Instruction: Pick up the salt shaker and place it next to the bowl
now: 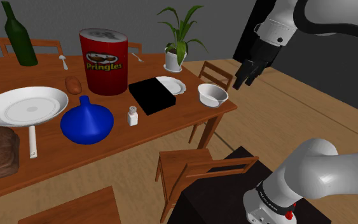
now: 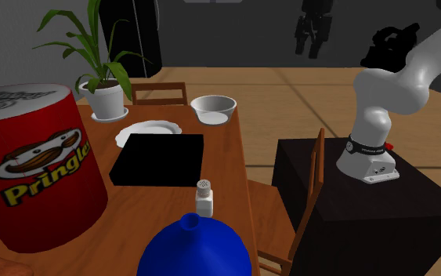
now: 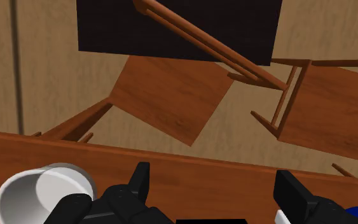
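A small white salt shaker (image 1: 132,116) with a grey cap stands on the wooden table (image 1: 171,121) between the blue vase and the black box; in the second exterior view the salt shaker (image 2: 204,197) is just behind the vase. The white bowl (image 1: 212,95) sits near the table's corner, and the bowl (image 2: 213,109) and the bowl (image 3: 41,194) appear in the other views too. My black gripper (image 1: 243,79) hangs high in the air beyond that corner, well apart from the shaker. The gripper (image 3: 212,191) is open with nothing between its fingers. The gripper (image 2: 308,38) is up over the floor.
A big red Pringles can (image 1: 103,61), a blue vase (image 1: 87,122), a black box (image 1: 152,95), a small plate (image 1: 172,84), a potted plant (image 1: 178,39), a green bottle (image 1: 19,34) and a white frying pan crowd the table. Wooden chairs (image 1: 193,172) stand at the near edge by my stand (image 2: 367,204).
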`<state>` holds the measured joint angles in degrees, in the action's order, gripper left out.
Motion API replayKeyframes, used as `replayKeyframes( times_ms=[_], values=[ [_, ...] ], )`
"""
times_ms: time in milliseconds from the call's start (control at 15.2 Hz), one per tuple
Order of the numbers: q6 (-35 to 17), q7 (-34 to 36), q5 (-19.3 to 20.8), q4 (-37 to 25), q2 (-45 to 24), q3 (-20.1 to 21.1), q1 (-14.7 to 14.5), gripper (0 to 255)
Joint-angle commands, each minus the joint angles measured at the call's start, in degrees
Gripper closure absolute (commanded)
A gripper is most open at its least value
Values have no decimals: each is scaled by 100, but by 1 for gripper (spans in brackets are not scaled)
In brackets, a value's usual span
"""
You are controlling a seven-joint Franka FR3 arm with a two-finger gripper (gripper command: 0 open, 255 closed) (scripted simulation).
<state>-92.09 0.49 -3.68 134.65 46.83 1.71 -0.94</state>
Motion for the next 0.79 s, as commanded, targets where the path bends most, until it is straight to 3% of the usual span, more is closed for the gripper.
replayKeyframes(
  times_ms=[0, 726],
  values=[
    [0, 0, 0, 0, 0, 0, 0, 0],
    [-1379, 1046, -283, -474, -1901, 988, -131, 0]
  ],
)
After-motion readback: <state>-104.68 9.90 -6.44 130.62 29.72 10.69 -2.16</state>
